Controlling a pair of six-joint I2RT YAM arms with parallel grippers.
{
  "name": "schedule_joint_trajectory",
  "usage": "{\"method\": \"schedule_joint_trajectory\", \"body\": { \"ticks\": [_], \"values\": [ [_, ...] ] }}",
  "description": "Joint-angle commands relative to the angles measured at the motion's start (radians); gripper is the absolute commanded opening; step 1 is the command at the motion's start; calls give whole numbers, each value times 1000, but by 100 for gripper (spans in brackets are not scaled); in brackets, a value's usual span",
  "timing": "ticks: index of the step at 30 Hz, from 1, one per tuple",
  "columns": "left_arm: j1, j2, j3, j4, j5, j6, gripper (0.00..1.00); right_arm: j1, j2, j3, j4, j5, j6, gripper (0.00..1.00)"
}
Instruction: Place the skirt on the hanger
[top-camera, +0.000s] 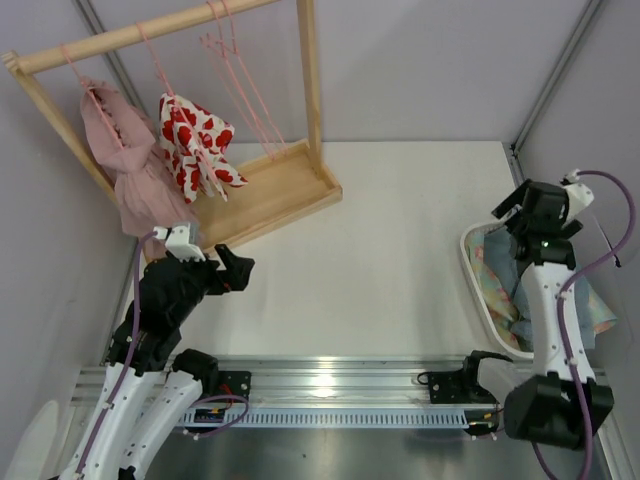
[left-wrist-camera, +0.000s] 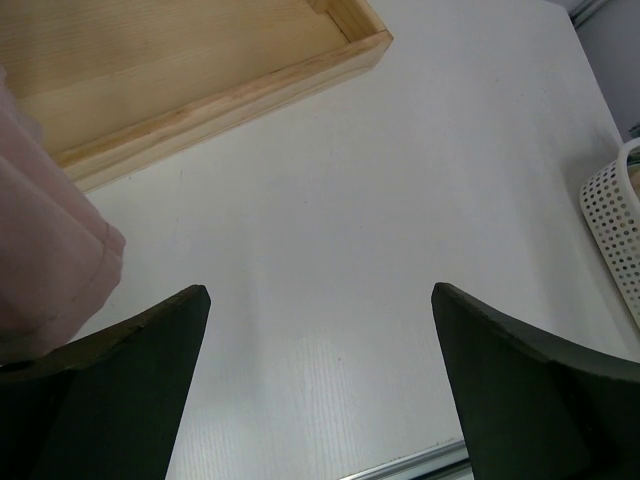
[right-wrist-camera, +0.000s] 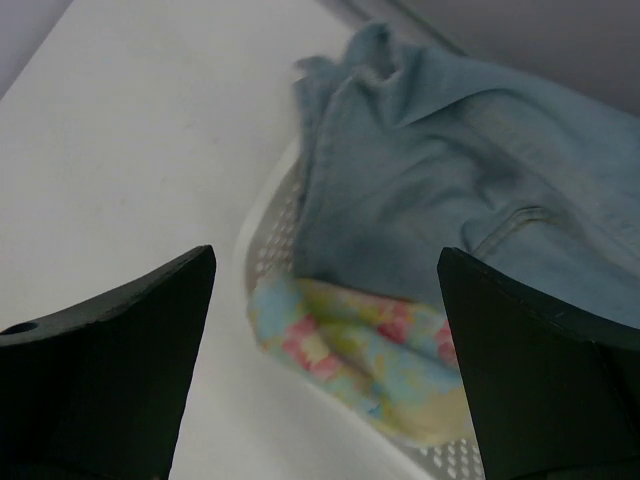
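At the far left, a wooden rack (top-camera: 170, 30) carries a pink dress (top-camera: 125, 160), a heart-print garment (top-camera: 195, 140) and the bare pink hanger (top-camera: 228, 47). Near its base tray the left end effector (left-wrist-camera: 320, 290) hangs spread wide, holding nothing. The bench (top-camera: 400, 250) between the arms is open room for a carry.

At the right edge, the skirt (right-wrist-camera: 450, 150) lies crumpled in a white basket (top-camera: 475, 270) on a floral cloth (right-wrist-camera: 350, 350), below the right end effector (right-wrist-camera: 325, 255), fully open and empty. The denim looks soft, limp and light. Pinch a raised fold or the waistband, and lift clear of the basket rim.
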Motion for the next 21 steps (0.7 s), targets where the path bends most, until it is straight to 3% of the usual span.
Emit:
{"method": "schedule_joint_trajectory", "body": {
  "ticks": [1, 7, 21],
  "values": [
    [2, 1, -6, 31, 27, 15, 99, -184, 96, 90, -52, 8, 64, 99],
    [-5, 11, -4, 22, 7, 15, 99, -264, 187, 65, -45, 91, 87, 99],
    [-13, 31, -6, 23, 11, 15, 99, -273, 197, -39, 104, 124, -113, 99]
  ]
}}
